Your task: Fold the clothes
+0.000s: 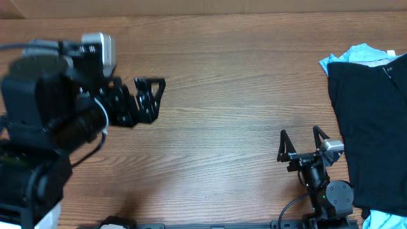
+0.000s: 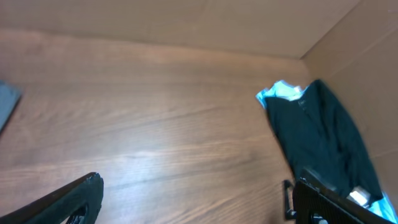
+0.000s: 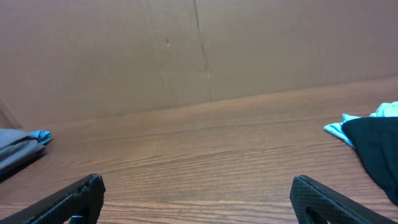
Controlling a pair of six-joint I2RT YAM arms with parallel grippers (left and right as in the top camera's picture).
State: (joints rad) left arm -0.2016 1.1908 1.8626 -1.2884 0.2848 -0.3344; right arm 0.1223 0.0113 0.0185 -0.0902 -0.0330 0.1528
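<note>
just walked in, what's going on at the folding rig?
Nothing is being handled. The left gripper and the right gripper are both open and empty above the bare table. A black garment lies at the right edge, with a light-blue garment peeking out from under it. Neither gripper touches them.

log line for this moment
left fingers: open, empty | right fingers: open, empty | black garment: right side of table, untouched | folding: some done
</note>
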